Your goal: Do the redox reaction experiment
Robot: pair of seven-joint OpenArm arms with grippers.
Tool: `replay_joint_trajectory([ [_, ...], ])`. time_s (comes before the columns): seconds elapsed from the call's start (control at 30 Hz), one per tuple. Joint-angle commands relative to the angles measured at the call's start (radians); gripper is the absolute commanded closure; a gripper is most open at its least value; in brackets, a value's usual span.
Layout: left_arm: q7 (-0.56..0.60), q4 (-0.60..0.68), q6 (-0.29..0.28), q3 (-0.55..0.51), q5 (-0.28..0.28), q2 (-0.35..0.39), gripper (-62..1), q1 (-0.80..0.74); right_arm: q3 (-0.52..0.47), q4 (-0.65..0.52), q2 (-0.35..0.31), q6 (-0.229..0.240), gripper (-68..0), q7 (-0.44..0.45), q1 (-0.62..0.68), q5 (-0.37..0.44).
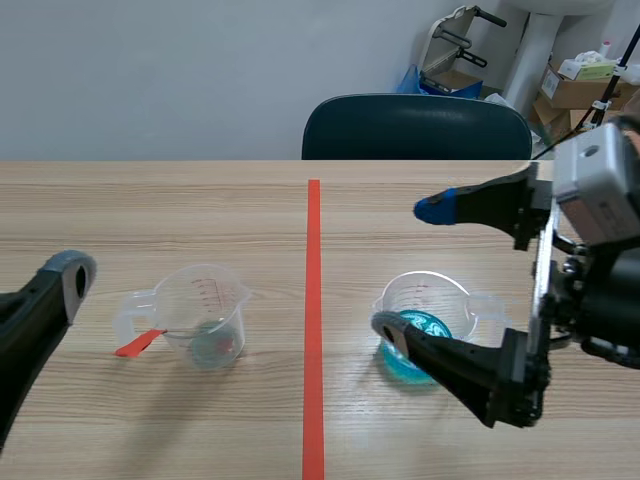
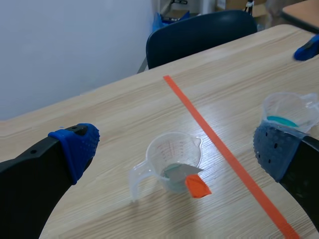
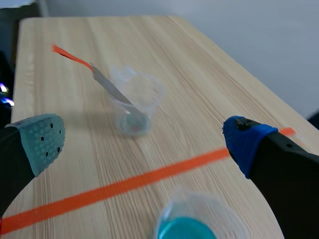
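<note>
- Jaws on both arms are released, each pair spread wide and holding nothing. The left arm (image 1: 25,330) sits left of the orange-red tape line (image 1: 313,320) and the right arm (image 1: 590,300) right of it.
- Left of the tape line, on the pale wooden table (image 1: 150,215), stands a clear plastic measuring cup (image 1: 205,315) with a handle and red graduations. A thin metal spatula with an orange-red grip (image 1: 140,343) leans in it, its grip overhanging the rim on the side away from the line. I see only a little pale liquid at the bottom.
- Right of the tape line, about as close to it, stands a clear plastic cup of bright blue liquid (image 1: 425,325). The right jaws loosely bracket it, one finger crossing in front. I cannot tell whether that finger touches the cup.
- My read is that no pour has begun, and drawing the open right jaws back from the blue cup comes next.
- Risks as I see them:
  - A finger closing off-centre could shove or tip this light cup and spill blue liquid toward the tape line.
  - Squeezing too hard could buckle the thin wall and slop liquid out.
  - Carried across the line, the blue cup could strike the protruding spatula and lever the other cup over.
</note>
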State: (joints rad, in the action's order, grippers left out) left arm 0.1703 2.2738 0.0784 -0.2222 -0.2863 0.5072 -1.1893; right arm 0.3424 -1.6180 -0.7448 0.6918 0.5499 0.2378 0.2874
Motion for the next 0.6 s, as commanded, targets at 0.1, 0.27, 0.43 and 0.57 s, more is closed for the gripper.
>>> replay_joint_trajectory([
  [0.1,-0.060,0.006,-0.007,0.003,0.055,-0.037,-62.3,0.098,-0.190,-0.100,0.058,-0.012,-67.9,-0.067,0.167,0.032],
  [0.27,-0.156,0.006,-0.081,0.003,0.090,-0.070,-62.3,0.213,-0.380,-0.224,0.139,-0.013,-67.9,-0.150,0.336,0.032],
  [0.43,-0.260,0.006,-0.130,0.003,0.089,-0.077,-62.3,0.323,-0.504,-0.369,0.172,-0.015,-67.9,-0.199,0.494,0.040],
  [0.57,-0.307,0.006,-0.169,0.005,0.089,-0.077,-62.3,0.379,-0.586,-0.454,0.172,-0.021,-67.9,-0.208,0.609,0.065],
])
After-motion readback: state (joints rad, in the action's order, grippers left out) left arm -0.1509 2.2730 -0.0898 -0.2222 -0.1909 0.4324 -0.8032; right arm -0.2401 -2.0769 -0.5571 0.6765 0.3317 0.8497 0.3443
